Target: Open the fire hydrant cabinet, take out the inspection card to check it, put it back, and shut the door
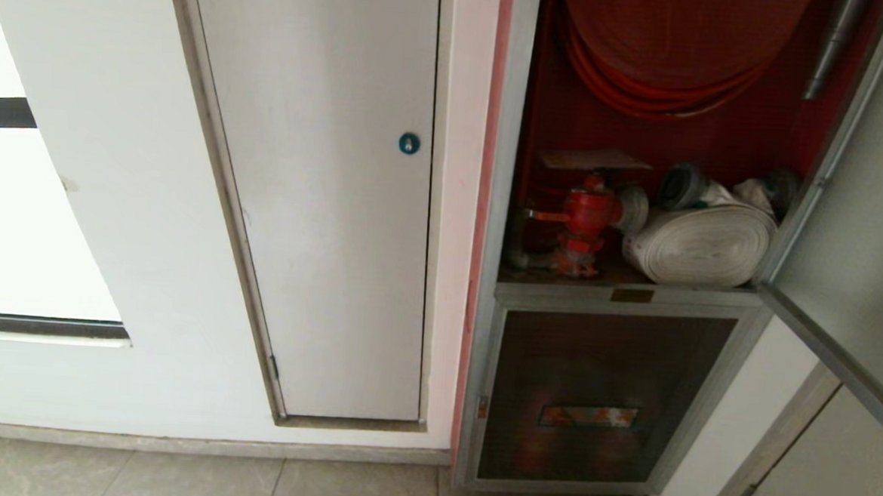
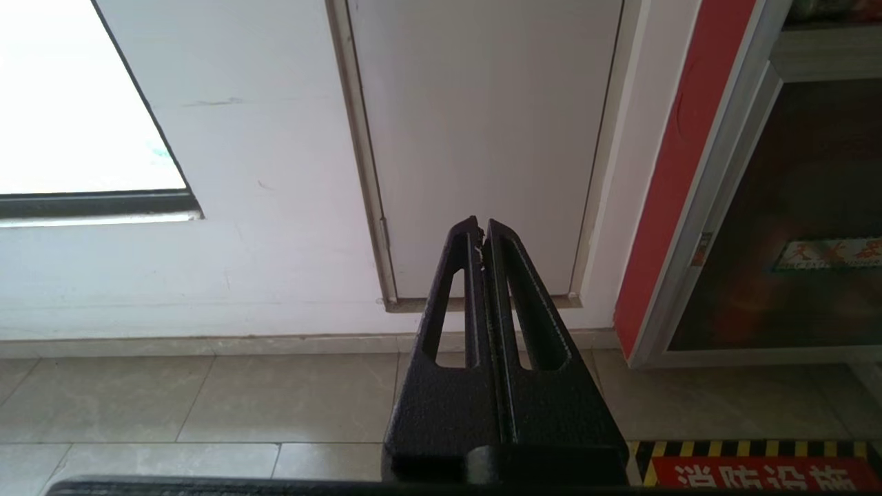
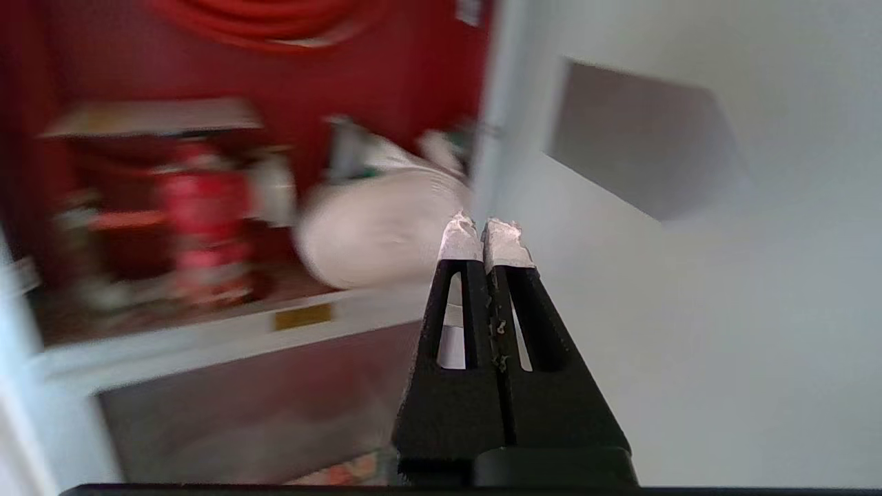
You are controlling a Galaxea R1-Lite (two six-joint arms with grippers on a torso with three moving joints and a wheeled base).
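The fire hydrant cabinet [image 1: 719, 141] stands open, showing its red inside, a red hose reel [image 1: 671, 41], a red valve [image 1: 587, 218] and a rolled white hose [image 1: 702, 243]. The inspection card [image 1: 593, 159] lies flat on top of the valve, also seen as the card [image 3: 148, 117]. The door [image 1: 857, 247] is swung out to the right, its pale inner face toward me. My right gripper [image 3: 484, 234] is shut and empty, in front of the cabinet's right edge beside the door [image 3: 689, 310]. My left gripper [image 2: 481, 231] is shut, parked low. Neither gripper shows in the head view.
A white closet door with a blue round lock [image 1: 408, 143] is left of the cabinet. Below the shelf is a smaller dark glass panel [image 1: 600, 392]. A bright window [image 1: 5, 217] is far left. Tiled floor with a yellow-black hazard strip [image 2: 758, 451] lies below.
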